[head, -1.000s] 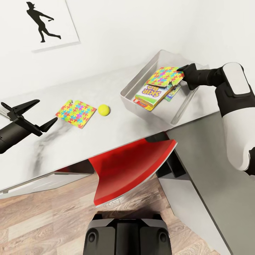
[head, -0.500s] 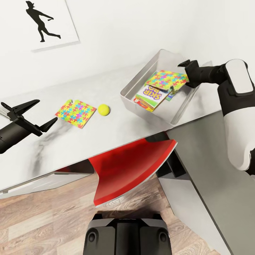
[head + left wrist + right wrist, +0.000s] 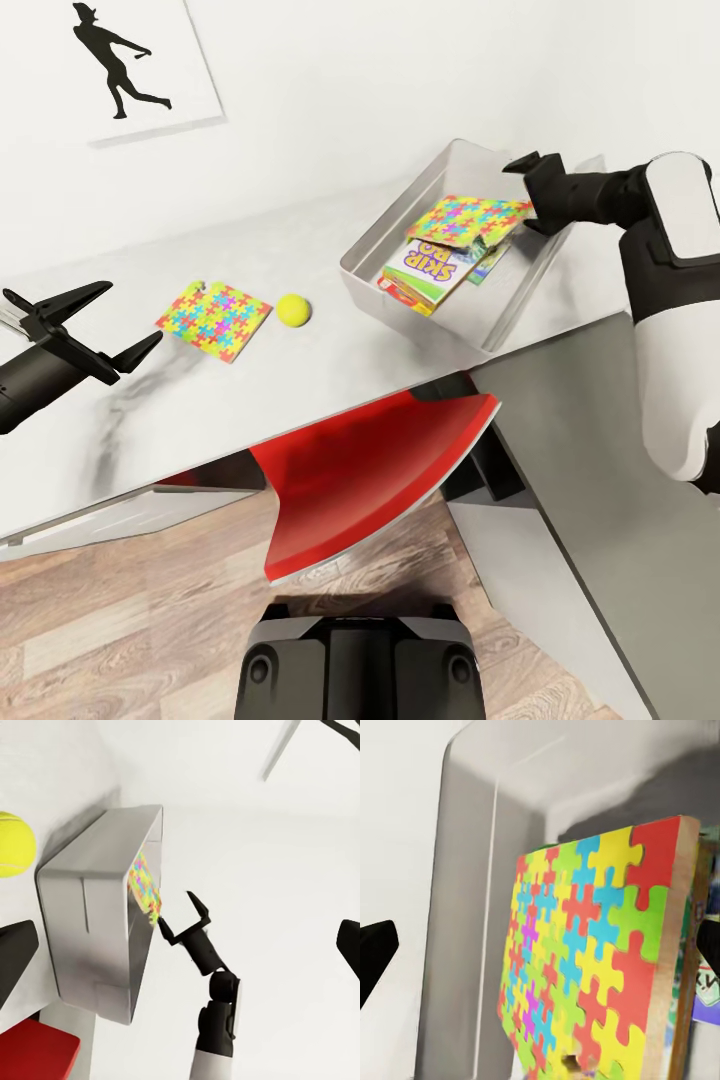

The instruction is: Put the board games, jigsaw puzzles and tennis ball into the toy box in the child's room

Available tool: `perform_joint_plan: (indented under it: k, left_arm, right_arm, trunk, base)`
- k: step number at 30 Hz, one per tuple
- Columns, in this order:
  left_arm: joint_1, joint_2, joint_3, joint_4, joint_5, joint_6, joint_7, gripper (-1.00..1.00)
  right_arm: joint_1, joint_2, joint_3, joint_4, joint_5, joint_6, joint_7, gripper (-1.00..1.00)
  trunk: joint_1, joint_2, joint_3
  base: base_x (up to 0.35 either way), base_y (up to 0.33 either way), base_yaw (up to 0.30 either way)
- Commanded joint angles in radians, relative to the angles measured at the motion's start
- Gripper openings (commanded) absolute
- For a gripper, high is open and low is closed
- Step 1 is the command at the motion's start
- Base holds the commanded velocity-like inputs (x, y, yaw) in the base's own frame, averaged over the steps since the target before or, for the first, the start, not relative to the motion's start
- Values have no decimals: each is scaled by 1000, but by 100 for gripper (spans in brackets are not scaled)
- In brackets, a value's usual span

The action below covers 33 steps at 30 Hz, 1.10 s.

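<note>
Puzzle lies in the toy box, my right gripper spread.

My right gripper point(image 3: 528, 190) hangs open beside 1 puzzle point(image 3: 468, 219) lying atop Skip-Bo point(image 3: 432, 269) in the toy box point(image 3: 380, 232). Puzzle 2 point(image 3: 214, 321) and the ball point(image 3: 293, 310) sit on the table point(image 3: 330, 350); my left gripper point(image 3: 88, 320) is spread, empty.

On the surface point(image 3: 330, 380) the toy box point(image 3: 372, 240) sits to the right, near the back wall, with the Skip-Bo box point(image 3: 432, 272) lying in it and one puzzle point(image 3: 468, 218) resting on top of that, and the right hand point(image 3: 527, 196) is just beside that puzzle's right edge. The ball point(image 3: 293, 310) lies left of the toy box, the second puzzle point(image 3: 214, 319) lies flat just left of the ball, and the left hand point(image 3: 85, 320) is further left. A chair point(image 3: 370, 470) stands under the surface's front edge.
</note>
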<state>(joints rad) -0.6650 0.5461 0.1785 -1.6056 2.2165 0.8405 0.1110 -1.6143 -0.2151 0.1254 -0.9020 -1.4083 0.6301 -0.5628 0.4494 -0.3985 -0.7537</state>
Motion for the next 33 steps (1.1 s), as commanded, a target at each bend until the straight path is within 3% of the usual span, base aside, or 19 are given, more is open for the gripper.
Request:
perform_joint_plan:
  k: [1, 25, 31, 33]
  left_arm:
    - [0, 0, 1, 0, 11, 3, 10, 100]
    - [2, 0, 3, 0, 10, 3, 7, 100]
    - [0, 0, 4, 0, 9, 3, 11, 100]
    - [0, 0, 3, 0, 9, 5, 8, 100]
  right_arm:
    - [-1, -2, 3, -9, -9, 0, -9, 100]
    - [11, -10, 1, -173, -8, 4, -122, 100]
    - [68, -44, 3, -326, -9, 8, -132, 100]
    - [126, -77, 3, -459, -13, 11, -134, 100]
  trunk:
    - [1, -2, -1]
    - [1, -2, -1]
    - [1, -2, -2]
    - [1, -2, -2]
  base:
    - [0, 0, 0]
    - [0, 0, 0]
    - [0, 0, 0]
    - [0, 0, 0]
